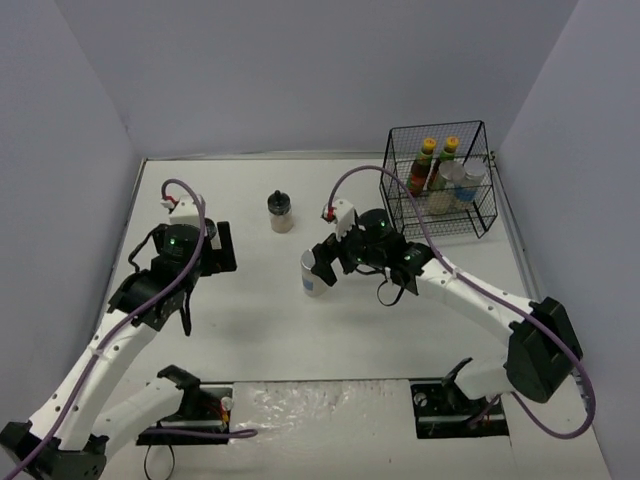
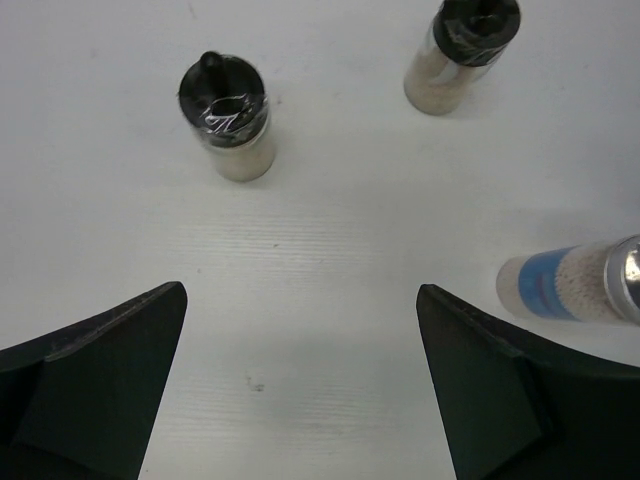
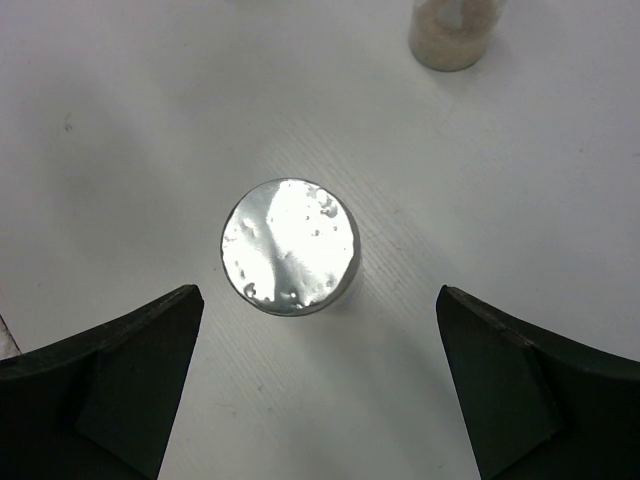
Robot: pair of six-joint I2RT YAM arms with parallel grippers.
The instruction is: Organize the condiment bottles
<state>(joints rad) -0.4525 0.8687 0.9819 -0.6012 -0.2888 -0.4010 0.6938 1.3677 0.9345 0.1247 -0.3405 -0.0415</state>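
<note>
L gripper (image 1: pixel 225 246) is seen at the table's left side, jaws spread wide, nothing held betw. them. From its wrist cam, two shakers w/ black caps are picked up ahead of the fingers, both upright on the white table (image 1: pixel 250 330): left shaker (image 2: pixel 228 120) nearer, right shaker (image 2: pixel 462 50) farther back, well apart. From above only one black-capped shaker (image 1: pixel 281 211) is made out, upright mid-table; which of the two it is can't be told.

R gripper (image 3: pixel 320 296) is held over mid-table, jaws also wide. A silver-lidded jar (image 3: pixel 290 245) is framed betw. its fingers, upright, lid seen from above. Clear gaps are left on both sides, so no contact is made. The same jar's blue label is caught at the right edge of the L wrist view.

Black wire basket (image 1: pixel 455 222) is parked at the far right corner. Inside, at the back, left sauce bottle (image 1: pixel 424 165) and right sauce bottle (image 1: pixel 447 160) are stood side by side, yellow caps up. In front of them, left basket jar (image 1: pixel 443 195) and right basket jar (image 1: pixel 468 185) are packed close together.
</note>
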